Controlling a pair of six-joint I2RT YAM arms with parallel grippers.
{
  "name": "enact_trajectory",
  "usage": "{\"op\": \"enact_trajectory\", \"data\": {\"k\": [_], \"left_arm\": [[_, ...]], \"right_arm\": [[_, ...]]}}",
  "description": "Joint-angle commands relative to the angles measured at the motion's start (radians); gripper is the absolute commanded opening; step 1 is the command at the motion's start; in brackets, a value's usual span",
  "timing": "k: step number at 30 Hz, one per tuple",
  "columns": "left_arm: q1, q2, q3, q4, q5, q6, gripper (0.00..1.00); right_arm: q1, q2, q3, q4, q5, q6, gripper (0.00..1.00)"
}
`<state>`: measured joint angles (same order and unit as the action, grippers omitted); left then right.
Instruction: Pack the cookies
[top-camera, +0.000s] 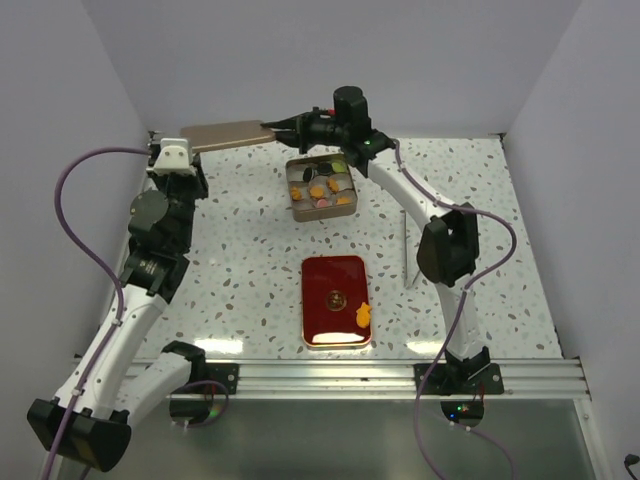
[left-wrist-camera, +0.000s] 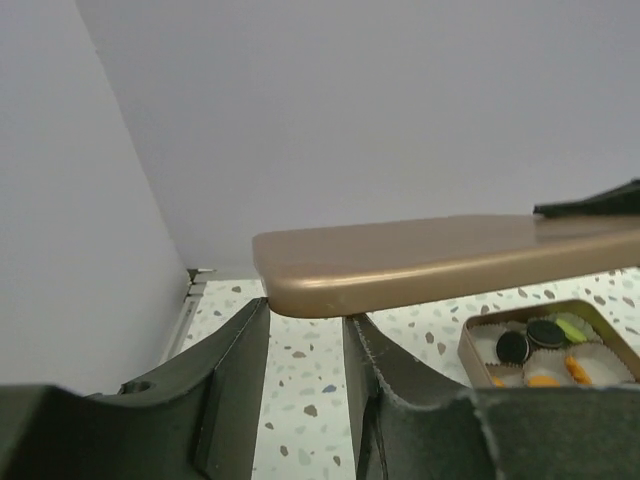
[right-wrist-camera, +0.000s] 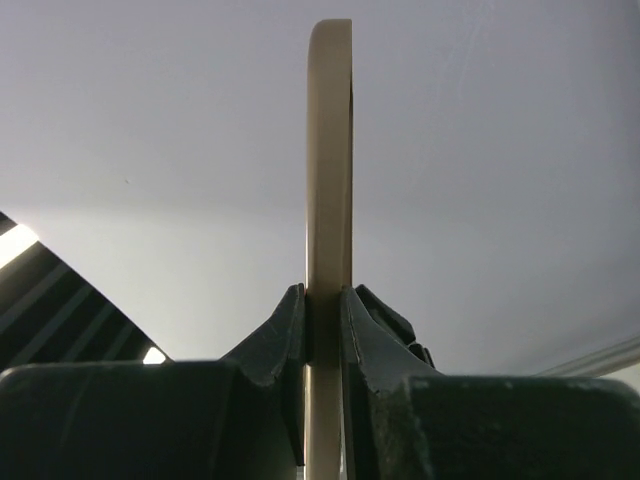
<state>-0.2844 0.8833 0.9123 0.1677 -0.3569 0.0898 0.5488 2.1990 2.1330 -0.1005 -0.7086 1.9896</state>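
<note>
Overhead, a flat, rounded-corner lid (top-camera: 225, 135) with a smooth bronze sheen hangs level above the back of the speckled table (top-camera: 250, 230), spanning the two arms. The right gripper (top-camera: 275, 128) is clamped on one end: in its wrist view the dark fingers (right-wrist-camera: 290, 330) press both faces of the thin lid (right-wrist-camera: 328, 150), seen edge-on. The left gripper (top-camera: 185, 152) sits at the other end with its jaws apart. From its wrist view the lid's (left-wrist-camera: 430, 260) curved corner lies just beyond the fingertips (left-wrist-camera: 255, 325), and I cannot tell whether they touch it.

Below the lid, near the right gripper, stands an open square metal tin (top-camera: 296, 205) lined with white paper cups. Most of the cookies (top-camera: 322, 190) lie in it as small discs, black (left-wrist-camera: 513, 347), green and orange. One more sits on the glossy red tray (top-camera: 312, 320) mid-table, an irregular orange one (top-camera: 362, 315). A slim metal tool (top-camera: 406, 250) lies right of the tray, beside the right arm.
</note>
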Motion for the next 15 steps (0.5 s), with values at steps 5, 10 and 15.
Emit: {"op": "enact_trajectory", "data": {"k": [5, 10, 15], "left_arm": [[-0.021, -0.012, 0.02, -0.14, 0.127, -0.005, 0.45], [-0.021, -0.007, 0.036, -0.166, 0.15, -0.013, 0.48], [-0.019, 0.026, 0.086, -0.226, 0.142, -0.07, 0.65]], "right_arm": [[-0.065, -0.041, -0.007, 0.088, 0.075, 0.054, 0.0], [-0.136, -0.087, -0.087, 0.131, 0.086, 0.02, 0.0], [-0.248, -0.12, -0.131, 0.041, 0.026, -0.188, 0.0]]}}
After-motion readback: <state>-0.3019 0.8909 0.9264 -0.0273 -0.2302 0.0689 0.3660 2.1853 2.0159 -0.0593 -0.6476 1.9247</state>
